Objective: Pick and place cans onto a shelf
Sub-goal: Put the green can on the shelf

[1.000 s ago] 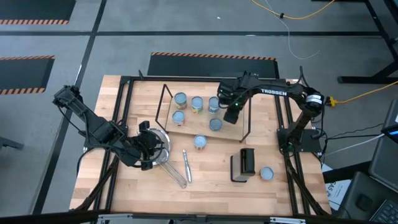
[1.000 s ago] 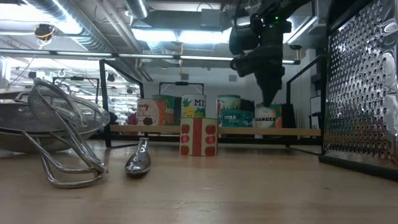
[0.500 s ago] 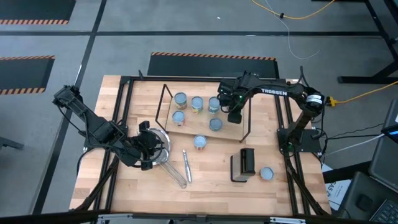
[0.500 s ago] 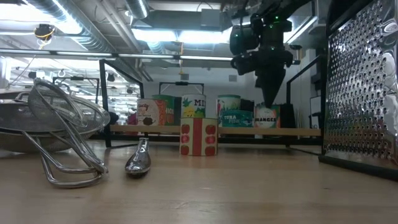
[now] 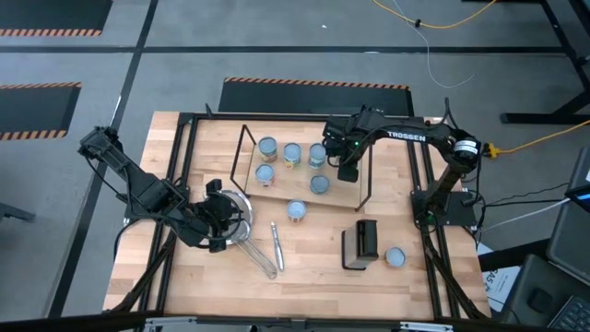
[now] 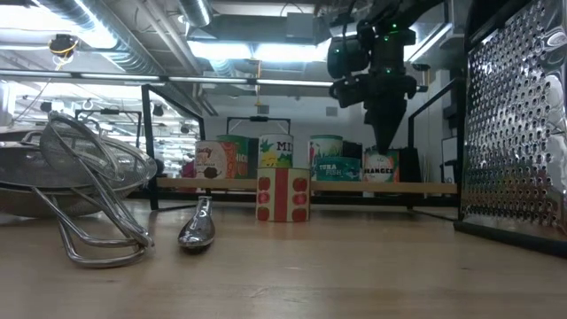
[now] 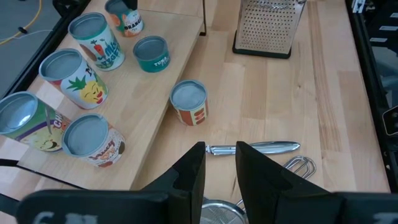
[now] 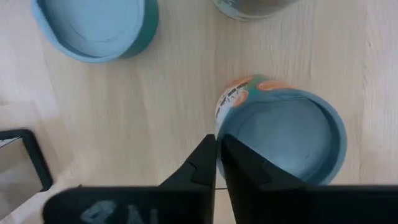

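The shelf (image 5: 277, 191) lies at the table's far middle and bears several cans (image 5: 268, 146). One red can (image 5: 296, 211) stands on the table just in front of it. Another can (image 5: 395, 257) stands near the right front. My right gripper (image 6: 387, 144) is shut and points down over an orange-labelled can (image 8: 283, 140) at the shelf's right end. My left gripper (image 7: 217, 163) is open and empty over the mesh strainer (image 5: 235, 226) at the left. My right gripper's shut fingertips (image 8: 210, 155) stand from above, pointing down, right over the near rim of the orange-labelled can (image 8: 219, 127). I cannot tell whether they touch it. The can stands upright on the shelf.
A metal box grater (image 5: 359, 244) stands at the right front, close to the loose can. A spoon-like tool (image 5: 276, 247) lies between the strainer and the grater. A low teal can (image 8: 93, 28) stands beside the orange one. Black wire frames (image 5: 369, 175) stand at the shelf's ends.
My right gripper has tipped from a slant to pointing straight down above the orange-labelled can, and has shifted a little toward the table's far side. The cans have stayed in place.
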{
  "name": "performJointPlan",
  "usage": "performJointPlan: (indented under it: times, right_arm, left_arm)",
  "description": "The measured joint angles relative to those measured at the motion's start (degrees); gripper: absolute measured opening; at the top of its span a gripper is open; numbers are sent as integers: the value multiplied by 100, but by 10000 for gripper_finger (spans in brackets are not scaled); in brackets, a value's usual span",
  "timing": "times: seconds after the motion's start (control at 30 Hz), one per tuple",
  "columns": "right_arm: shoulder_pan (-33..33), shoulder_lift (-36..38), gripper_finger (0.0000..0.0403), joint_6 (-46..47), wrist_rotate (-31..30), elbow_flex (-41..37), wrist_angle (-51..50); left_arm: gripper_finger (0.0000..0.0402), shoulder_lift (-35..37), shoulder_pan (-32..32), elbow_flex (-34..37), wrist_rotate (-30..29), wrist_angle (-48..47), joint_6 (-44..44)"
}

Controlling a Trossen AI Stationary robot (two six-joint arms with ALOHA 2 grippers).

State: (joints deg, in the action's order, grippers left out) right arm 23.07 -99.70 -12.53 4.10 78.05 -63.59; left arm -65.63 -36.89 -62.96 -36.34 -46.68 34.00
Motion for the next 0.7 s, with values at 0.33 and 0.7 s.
performJointPlan:
  times: [0.33, 0.7]
  right_arm:
    - [0, -17, 133, 17, 28, -12, 22]
    - [-43, 145, 143, 27, 108, -12, -46]
  left_arm:
    - [82, 0, 0, 0, 0, 22, 7]
    - [82, 0, 0, 0, 0, 144, 7]
